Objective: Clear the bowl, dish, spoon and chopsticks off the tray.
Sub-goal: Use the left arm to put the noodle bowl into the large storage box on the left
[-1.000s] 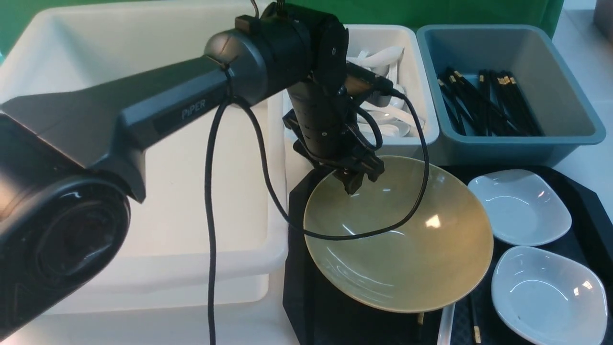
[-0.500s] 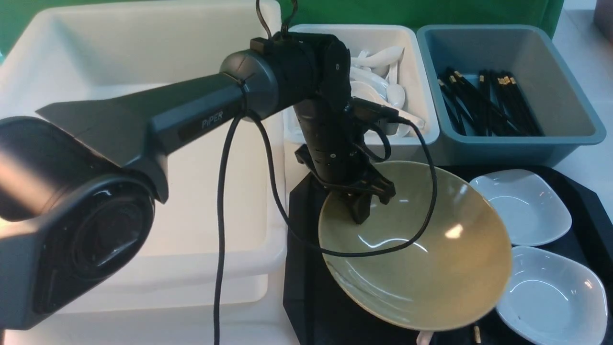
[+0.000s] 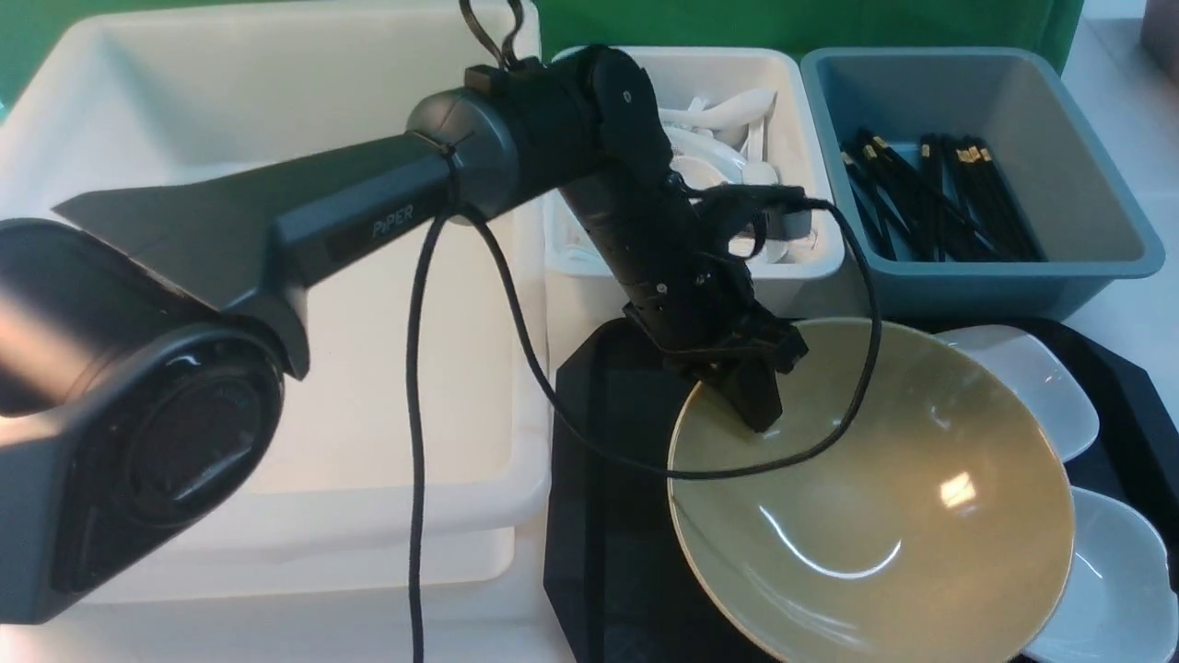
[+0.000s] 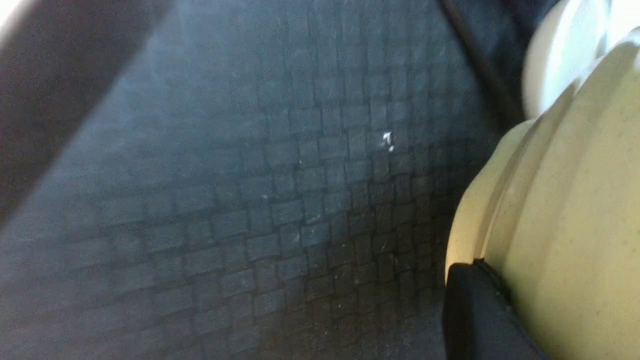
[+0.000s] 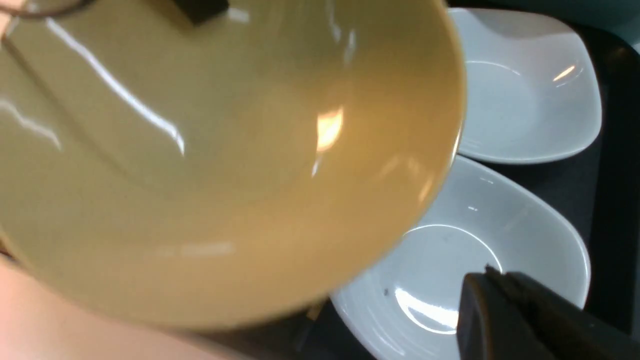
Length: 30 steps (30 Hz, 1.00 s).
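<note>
The olive-yellow bowl point(image 3: 875, 497) hangs tilted above the black tray point(image 3: 608, 460). My left gripper point(image 3: 751, 405) is shut on its far-left rim, one finger inside. In the left wrist view the other finger point(image 4: 475, 310) presses the bowl's outer wall point(image 4: 565, 225) above the waffle-textured tray point(image 4: 250, 175). Two white dishes point(image 3: 1041, 387) point(image 3: 1119, 580) lie on the tray's right side, partly covered by the bowl. My right gripper point(image 5: 495, 285) is shut and empty over the nearer dish point(image 5: 475, 240), beside the bowl point(image 5: 225, 150). The spoon and chopsticks are hidden behind the bowl.
A large white bin point(image 3: 276, 276) stands left of the tray. Behind the tray are a small white bin point(image 3: 811, 258) holding white spoons and a grey-blue bin point(image 3: 1087, 166) holding black chopsticks. The left arm's cable hangs across the bowl.
My left gripper has carried the bowl to the right and towards the camera, tilting it more. The bowl now covers parts of both white dishes, and the spoon and chopsticks at the front.
</note>
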Motion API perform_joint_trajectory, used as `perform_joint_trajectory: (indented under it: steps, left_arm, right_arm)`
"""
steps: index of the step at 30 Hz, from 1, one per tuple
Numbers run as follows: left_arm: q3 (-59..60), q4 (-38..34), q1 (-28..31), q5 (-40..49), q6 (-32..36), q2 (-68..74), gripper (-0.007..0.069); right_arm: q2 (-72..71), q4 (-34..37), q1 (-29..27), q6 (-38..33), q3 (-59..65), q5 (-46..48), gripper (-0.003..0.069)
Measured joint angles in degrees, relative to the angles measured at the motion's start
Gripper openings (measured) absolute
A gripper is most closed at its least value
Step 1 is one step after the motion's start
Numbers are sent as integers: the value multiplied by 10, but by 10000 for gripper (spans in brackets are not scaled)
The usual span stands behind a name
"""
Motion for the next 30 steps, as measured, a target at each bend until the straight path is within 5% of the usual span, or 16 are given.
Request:
perform_joint_trajectory:
  steps: [9, 14, 20, 24, 30]
  left_arm:
    - [0, -86, 91, 1, 64, -107, 2]
    - [0, -92, 209, 16, 71, -208, 2]
    - [12, 14, 374, 13, -5, -265, 2]
    - [84, 154, 478, 9, -83, -283, 2]
    - [227, 259, 510, -51, -126, -281, 2]
  right_arm:
    - [0, 0, 0, 0, 0, 0, 46]
    - [0, 0, 0, 0, 0, 0, 46]
    - [0, 0, 0, 0, 0, -1, 46]
    - [0, 0, 0, 0, 0, -7, 46]
    - [0, 1, 0, 0, 0, -9, 46]
